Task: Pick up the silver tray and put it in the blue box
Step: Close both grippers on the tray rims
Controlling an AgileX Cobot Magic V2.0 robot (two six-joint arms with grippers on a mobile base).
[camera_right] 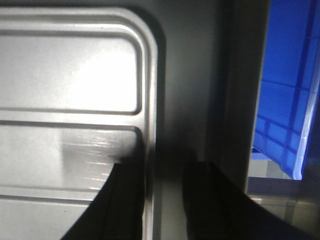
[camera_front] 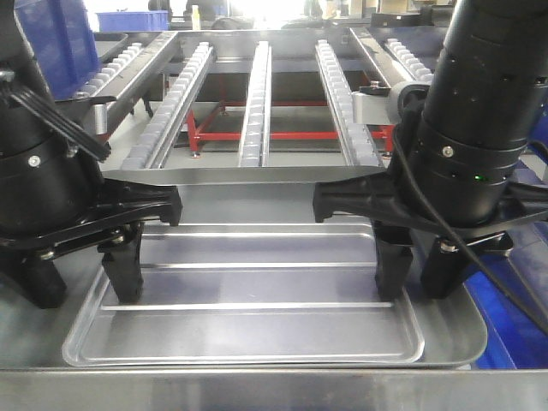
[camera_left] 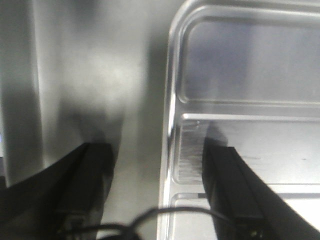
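The silver tray [camera_front: 248, 291] lies flat near the front, its two long ridges running left to right. My left gripper [camera_front: 81, 287] is open, with one finger inside the tray and the other outside its left rim [camera_left: 172, 125]. In the left wrist view the left gripper [camera_left: 155, 150] has a wide gap around that rim. My right gripper [camera_front: 418, 278] is open and straddles the tray's right rim [camera_right: 150, 100]. In the right wrist view the right gripper [camera_right: 164, 167] has its inner finger close against the rim and its outer finger apart. The blue box [camera_right: 285, 100] stands just to the right, also showing at the frame's lower right [camera_front: 514, 330].
The tray rests in a larger silver pan [camera_front: 467, 338] whose raised side walls [camera_left: 22, 100] stand close to the outer fingers. Behind runs a roller conveyor [camera_front: 257, 103] over a red frame [camera_front: 282, 134]. Another blue crate [camera_front: 60, 43] stands at the back left.
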